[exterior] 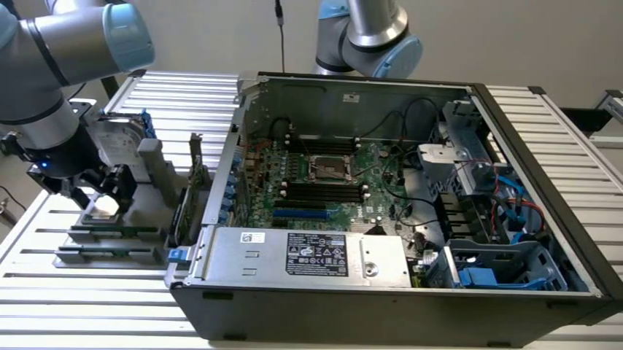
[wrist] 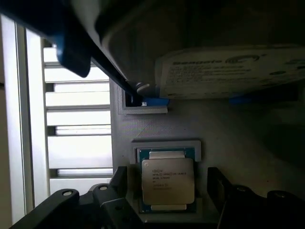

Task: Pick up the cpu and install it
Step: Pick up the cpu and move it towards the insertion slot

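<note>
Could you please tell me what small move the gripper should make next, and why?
Probably close on the cpu, perhaps after a slight descent: the gripper hangs open over it, fingers flanking its sides, while it lies in its grey holder.

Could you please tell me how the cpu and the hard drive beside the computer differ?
The cpu is small and square; the hard drive is far larger and rectangular. The cpu lies flat, face up, while the hard drive stands on edge. The open gripper straddles the cpu; nothing grips the hard drive. Both are silvery, carry printed text and sit outside the computer case.
</note>
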{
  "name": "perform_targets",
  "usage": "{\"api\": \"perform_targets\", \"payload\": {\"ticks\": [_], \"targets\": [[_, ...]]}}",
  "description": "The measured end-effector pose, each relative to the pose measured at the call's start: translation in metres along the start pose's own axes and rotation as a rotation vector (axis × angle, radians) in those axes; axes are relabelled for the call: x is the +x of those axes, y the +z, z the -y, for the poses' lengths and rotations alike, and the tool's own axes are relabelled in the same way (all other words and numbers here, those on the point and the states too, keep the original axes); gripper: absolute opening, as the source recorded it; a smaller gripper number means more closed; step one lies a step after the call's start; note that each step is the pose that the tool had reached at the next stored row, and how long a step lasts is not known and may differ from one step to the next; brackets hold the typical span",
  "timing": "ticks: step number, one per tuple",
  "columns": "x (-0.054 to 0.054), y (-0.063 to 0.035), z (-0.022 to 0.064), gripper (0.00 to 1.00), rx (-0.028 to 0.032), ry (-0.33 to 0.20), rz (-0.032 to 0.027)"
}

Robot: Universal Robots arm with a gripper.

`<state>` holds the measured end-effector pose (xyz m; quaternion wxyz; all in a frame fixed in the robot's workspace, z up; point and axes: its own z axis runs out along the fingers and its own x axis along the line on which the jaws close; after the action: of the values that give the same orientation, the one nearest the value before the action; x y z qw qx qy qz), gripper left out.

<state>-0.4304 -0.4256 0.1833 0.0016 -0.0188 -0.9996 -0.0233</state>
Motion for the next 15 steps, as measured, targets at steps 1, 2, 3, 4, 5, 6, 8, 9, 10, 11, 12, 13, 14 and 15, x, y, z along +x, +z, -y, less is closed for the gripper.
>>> {"api": "perform_targets", "payload": {"ticks": [1,2,3,4,5,6,8,9,10,11,12,13,14,15], "targets": [[0.0000,0.0000,-0.0001,0.77,0.0000,0.000,0.0000],[0.0000,0.0000,-0.0002,0.77,0.0000,0.000,0.0000],[0.0000,0.0001,-0.0003,0.77,0.0001,0.000,0.0001],[0.0000,0.0001,-0.0003,0.77,0.0001,0.000,0.0001],[0.0000,0.0001,-0.0004,0.77,0.0001,0.000,0.0001],[0.0000,0.0001,-0.0005,0.77,0.0001,0.000,0.0000],[0.0000,0.0001,-0.0006,0.69,0.0000,0.000,0.0000],[0.0000,0.0001,-0.0006,0.69,0.0000,0.000,0.0000],[0.0000,0.0001,-0.0006,0.62,0.0001,0.000,0.0000],[0.0000,0.0001,-0.0006,0.62,0.0000,0.000,0.0000],[0.0000,0.0001,-0.0007,0.62,0.0000,0.000,0.0000],[0.0000,0.0001,-0.0007,0.62,0.0000,0.000,0.0000],[0.0000,0.0001,-0.0007,0.62,0.0001,0.000,0.0000],[0.0000,0.0001,-0.0007,0.62,0.0001,0.000,0.0000]]}}
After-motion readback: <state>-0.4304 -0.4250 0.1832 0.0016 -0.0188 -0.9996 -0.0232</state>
